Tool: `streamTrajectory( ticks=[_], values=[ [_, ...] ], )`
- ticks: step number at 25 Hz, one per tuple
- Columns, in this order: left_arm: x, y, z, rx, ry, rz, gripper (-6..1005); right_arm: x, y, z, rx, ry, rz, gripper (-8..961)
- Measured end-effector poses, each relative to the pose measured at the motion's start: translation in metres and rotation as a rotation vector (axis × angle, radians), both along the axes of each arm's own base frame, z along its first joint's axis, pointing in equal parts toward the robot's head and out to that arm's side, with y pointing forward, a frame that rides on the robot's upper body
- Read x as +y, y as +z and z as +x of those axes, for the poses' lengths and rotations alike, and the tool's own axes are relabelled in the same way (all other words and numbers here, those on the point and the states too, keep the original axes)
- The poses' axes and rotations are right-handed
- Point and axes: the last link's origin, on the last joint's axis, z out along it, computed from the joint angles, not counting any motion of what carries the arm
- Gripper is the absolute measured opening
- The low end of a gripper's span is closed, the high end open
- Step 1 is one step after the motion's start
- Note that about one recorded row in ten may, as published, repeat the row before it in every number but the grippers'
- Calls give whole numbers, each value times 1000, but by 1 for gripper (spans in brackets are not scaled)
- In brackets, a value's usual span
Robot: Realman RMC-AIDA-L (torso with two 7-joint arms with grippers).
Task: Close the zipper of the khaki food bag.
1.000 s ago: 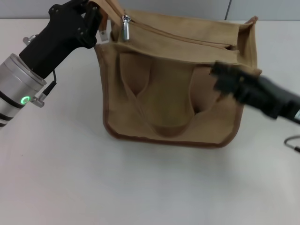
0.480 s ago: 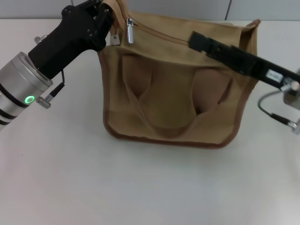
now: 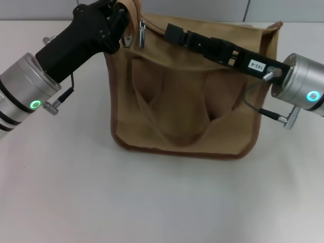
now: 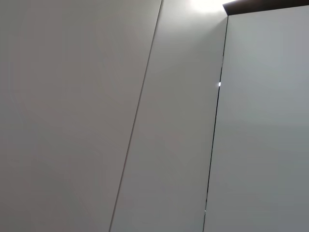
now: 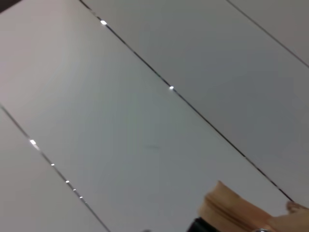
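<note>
The khaki food bag stands on the white table, its front face and a wide handle turned toward me. At its top left corner my left gripper is shut on the bag's fabric. The silver pull tab of the zipper hangs just right of that grip. My right gripper lies along the bag's top, its tip a short way right of the tab and apart from it. Most of the zipper line is hidden under the right arm. A corner of the khaki food bag shows in the right wrist view.
The white table spreads in front of and beside the bag. A grey panelled wall fills the left wrist view and most of the right wrist view. A thin cable loops off the right wrist over the bag's right side.
My right arm moved from the bag's right front and swept left along its top to near the pull tab. My left gripper shifted slightly right, keeping hold of the bag's corner.
</note>
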Motion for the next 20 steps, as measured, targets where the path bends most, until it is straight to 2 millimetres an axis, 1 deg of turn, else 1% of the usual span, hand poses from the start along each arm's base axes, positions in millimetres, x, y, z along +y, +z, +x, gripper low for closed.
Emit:
streamTrajectory(
  ticks=[7,11,15,20],
  values=[
    [2,2,4,-7,-15,-9,26,8,-9,-6,-25,-23,-6,769],
    [2,-2,10,2,-41,-27,26,14,-13,-10,-48,-36,-2,769],
    [6,-3,12,10,-37,-28,26,14,-20,-18,-60,-9,0,769],
    [9,-2,12,14,-26,-23,26,17,-21,-17,-82,-14,19,768]
  ],
)
